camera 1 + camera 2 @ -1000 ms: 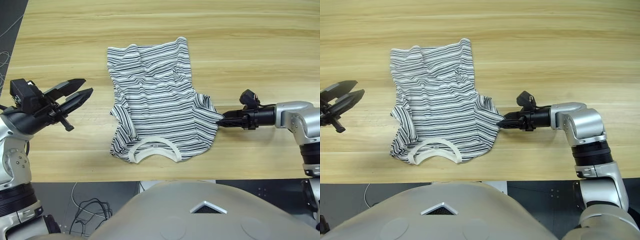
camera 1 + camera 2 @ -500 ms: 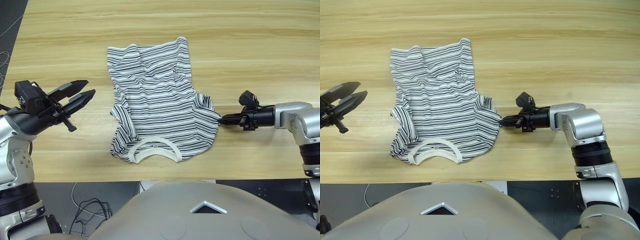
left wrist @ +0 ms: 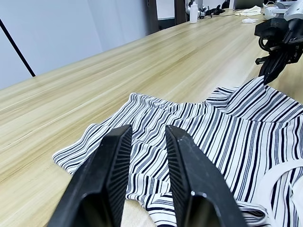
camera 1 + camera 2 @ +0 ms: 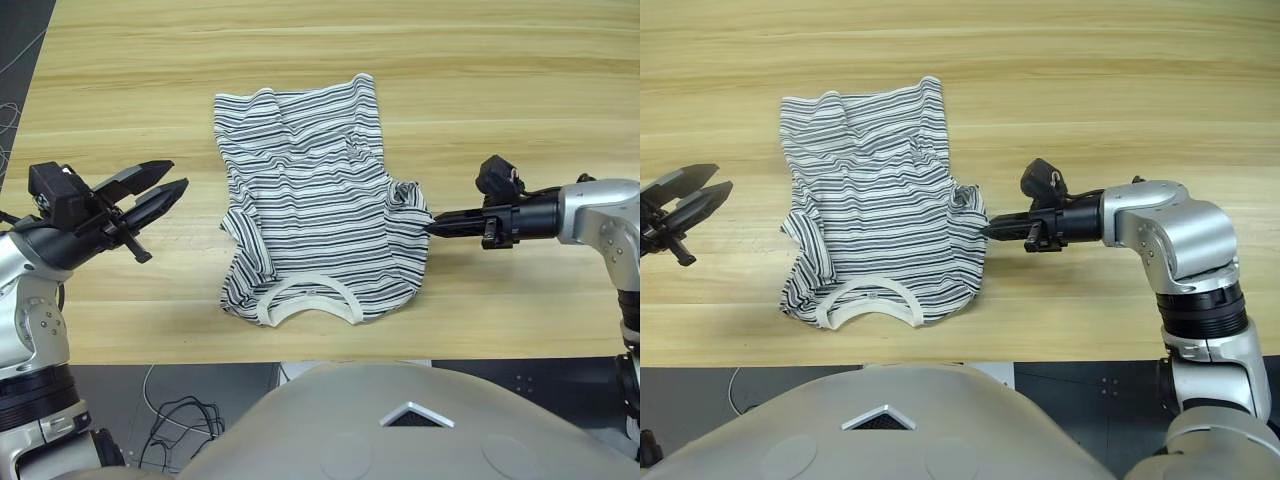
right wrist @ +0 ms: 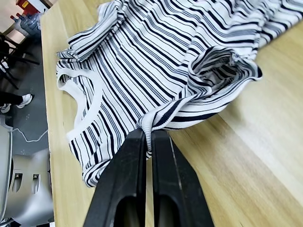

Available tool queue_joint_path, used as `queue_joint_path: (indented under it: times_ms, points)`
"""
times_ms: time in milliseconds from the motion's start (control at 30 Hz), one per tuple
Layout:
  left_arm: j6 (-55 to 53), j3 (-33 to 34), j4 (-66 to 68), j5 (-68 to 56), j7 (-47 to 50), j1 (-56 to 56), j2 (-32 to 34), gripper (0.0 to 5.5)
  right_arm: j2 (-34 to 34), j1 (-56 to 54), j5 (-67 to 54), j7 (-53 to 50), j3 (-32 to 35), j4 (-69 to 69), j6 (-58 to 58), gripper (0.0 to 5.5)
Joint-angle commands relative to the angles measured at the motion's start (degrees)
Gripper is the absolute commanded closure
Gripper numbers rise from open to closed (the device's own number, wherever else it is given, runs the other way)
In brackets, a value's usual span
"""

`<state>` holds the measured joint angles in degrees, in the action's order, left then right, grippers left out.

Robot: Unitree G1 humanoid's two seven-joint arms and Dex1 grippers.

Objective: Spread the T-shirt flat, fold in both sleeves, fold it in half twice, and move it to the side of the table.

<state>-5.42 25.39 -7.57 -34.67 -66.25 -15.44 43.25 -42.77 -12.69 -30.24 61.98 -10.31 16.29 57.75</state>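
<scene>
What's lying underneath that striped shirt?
The T-shirt lies crumpled on the wooden table, whose bare wood shows all around it. Anything directly beneath is covered by cloth. The right gripper pinches its sleeve edge.

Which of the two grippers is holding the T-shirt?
The right gripper, shut on a sleeve edge of the T-shirt; the left gripper hangs open, apart from the cloth.

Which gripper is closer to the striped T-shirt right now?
Right. The right gripper pinches the T-shirt at its edge on that side; the left gripper hovers open above the table beside the opposite edge, not touching it.
</scene>
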Motion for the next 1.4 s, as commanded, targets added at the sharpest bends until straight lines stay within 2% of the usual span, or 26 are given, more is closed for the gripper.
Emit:
queue_joint_path:
  times_ms: [33,500,533,667,1133,1333,1400]
  points:
    - [0.9,0.2,0.4,0.6,-0.8,0.6,0.6,4.18,1.1,-0.5,-0.8,-1.5,-2.3,2.8,0.5,5.37]
    - [1.7,-1.2,2.3,1.3,-2.0,1.9,0.9,4.18,10.4,-5.0,2.0,-5.7,-17.2,1.9,-1.1,5.37]
    - [1.7,-1.1,2.3,1.3,-2.1,1.8,0.9,4.18,10.6,-5.0,2.6,-5.9,-17.6,1.1,-1.7,5.15]
    - [1.7,-1.1,2.4,1.4,-2.4,1.8,0.7,4.18,11.3,-4.9,2.5,-6.2,-16.6,-0.4,-2.5,4.62]
    - [1.2,-1.2,1.6,0.8,-3.0,1.6,0.4,4.18,11.5,-5.1,-5.2,-5.1,-10.8,1.4,2.2,4.62]
    - [1.2,-1.4,1.4,0.8,-2.9,1.6,0.2,4.18,12.1,-2.0,-3.7,-6.3,-14.3,-0.8,0.8,4.62]
    - [1.1,-1.1,0.7,1.1,-1.9,1.4,0.1,4.18,12.0,-2.6,-3.7,-6.2,-13.0,-1.4,-0.5,4.62]
